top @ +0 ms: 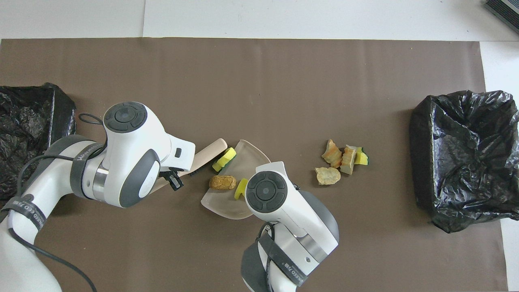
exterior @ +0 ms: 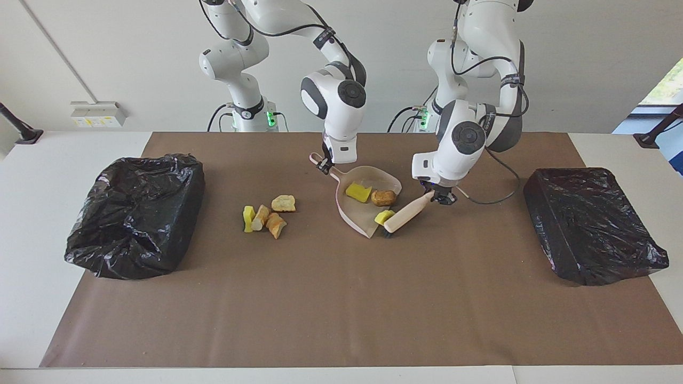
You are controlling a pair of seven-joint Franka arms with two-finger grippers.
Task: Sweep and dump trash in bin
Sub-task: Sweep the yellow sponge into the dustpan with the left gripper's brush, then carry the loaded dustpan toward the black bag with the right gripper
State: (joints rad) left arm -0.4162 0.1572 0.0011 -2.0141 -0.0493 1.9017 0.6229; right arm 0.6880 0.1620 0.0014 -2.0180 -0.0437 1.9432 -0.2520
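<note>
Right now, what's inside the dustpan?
The dustpan holds two yellow sponge pieces and one brown lump. In the overhead view the right arm covers part of the pan.

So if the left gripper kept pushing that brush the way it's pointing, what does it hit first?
Probably the yellow sponge piece at the dustpan lip. The left gripper holds the brush by its handle, head aimed into the pan's mouth. The brush head looks to be touching that piece already, though depth is unclear.
</note>
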